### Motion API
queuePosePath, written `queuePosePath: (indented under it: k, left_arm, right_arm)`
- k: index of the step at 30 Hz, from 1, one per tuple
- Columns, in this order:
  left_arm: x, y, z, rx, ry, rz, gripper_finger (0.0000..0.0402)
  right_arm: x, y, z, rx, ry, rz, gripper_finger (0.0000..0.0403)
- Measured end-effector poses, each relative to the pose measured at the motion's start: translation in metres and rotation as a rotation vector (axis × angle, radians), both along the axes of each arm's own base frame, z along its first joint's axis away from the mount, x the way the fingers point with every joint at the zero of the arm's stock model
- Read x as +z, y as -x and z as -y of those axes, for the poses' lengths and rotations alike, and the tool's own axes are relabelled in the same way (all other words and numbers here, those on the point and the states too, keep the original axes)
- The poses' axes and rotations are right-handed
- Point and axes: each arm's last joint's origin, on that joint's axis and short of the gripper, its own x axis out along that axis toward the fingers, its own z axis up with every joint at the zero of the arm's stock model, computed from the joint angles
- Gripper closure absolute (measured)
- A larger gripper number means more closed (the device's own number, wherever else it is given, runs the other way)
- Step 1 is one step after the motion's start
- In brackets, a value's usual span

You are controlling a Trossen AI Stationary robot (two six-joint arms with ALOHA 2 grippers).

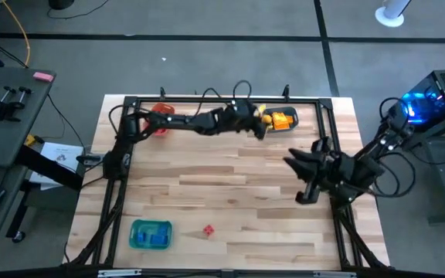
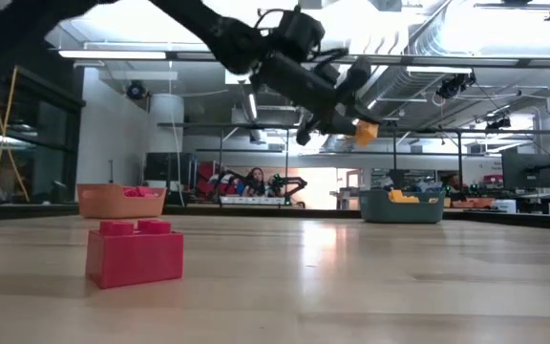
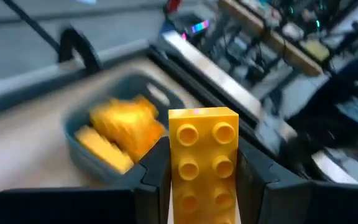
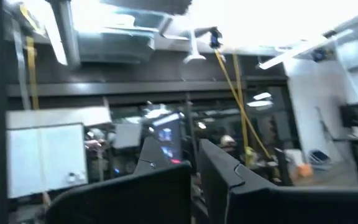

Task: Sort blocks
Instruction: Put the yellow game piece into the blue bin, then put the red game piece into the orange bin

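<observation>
A single red block (image 2: pixel 134 252) lies on the bare table (image 1: pixel 238 193) at the near edge, with a green tray (image 1: pixel 151 233) holding blue pieces just beside it in the high view; this block is not yet sorted. Mid-table on the right, the right gripper (image 1: pixel 304 176) waits with its fingers closed and nothing in them, well apart from any block. Toward the far edge, the left gripper (image 3: pixel 202 180) is raised above the table, clamped on a yellow block (image 3: pixel 202 158) that stands upright between its two fingers, studs facing the wrist camera. Just beyond it sits the grey tray (image 3: pixel 82 134), already holding several yellow blocks (image 3: pixel 120 127). The orange tray (image 2: pixel 120 200), with red pieces inside, sits at the far left corner. In my judgement the step in hand is delivery of the yellow block to the grey tray. Risks noted: the gripper hangs high and appears short of the tray, so an early release could bounce the block off the rim or the pile inside and out onto the table.
</observation>
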Motion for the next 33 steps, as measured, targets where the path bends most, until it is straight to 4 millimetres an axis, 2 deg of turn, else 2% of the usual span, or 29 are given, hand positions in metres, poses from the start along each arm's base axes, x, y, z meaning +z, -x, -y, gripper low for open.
queuePosePath:
  k: [4, 7, 10, 15, 18, 24, 29, 33]
  left_arm:
    - [0.001, -0.008, -0.031, 0.022, -0.094, 0.072, 0.0310]
    - [0.000, -0.017, -0.050, -0.045, -0.151, 0.136, 0.0310]
    - [-0.009, -0.031, -0.062, -0.104, -0.173, 0.164, 0.0310]
    - [-0.027, -0.053, -0.071, -0.104, -0.147, 0.181, 0.0309]
    - [-0.031, -0.057, -0.074, -0.071, -0.096, 0.183, 0.0282]
    - [-0.029, -0.057, -0.076, -0.061, -0.135, 0.082, 0.0188]
    - [-0.015, -0.057, -0.081, -0.067, -0.161, 0.041, 0.0139]
    - [0.008, -0.048, -0.083, -0.165, -0.040, -0.020, 0.0129]
  right_arm:
    - [0.003, 0.002, 0.009, -0.058, -0.005, -0.078, 0.0403]
    - [0.003, -0.001, 0.016, -0.095, -0.022, -0.102, 0.0403]
    - [0.003, -0.007, 0.024, -0.115, -0.055, -0.089, 0.0403]
    - [-0.003, -0.020, 0.034, -0.136, -0.096, -0.104, 0.0403]
    - [-0.007, -0.026, 0.038, -0.129, -0.133, -0.110, 0.0403]
    - [-0.015, -0.035, 0.040, -0.101, -0.191, -0.135, 0.0403]
    - [-0.016, -0.036, 0.040, -0.097, -0.189, -0.143, 0.0403]
    - [-0.015, -0.033, 0.038, -0.065, -0.174, -0.135, 0.0403]
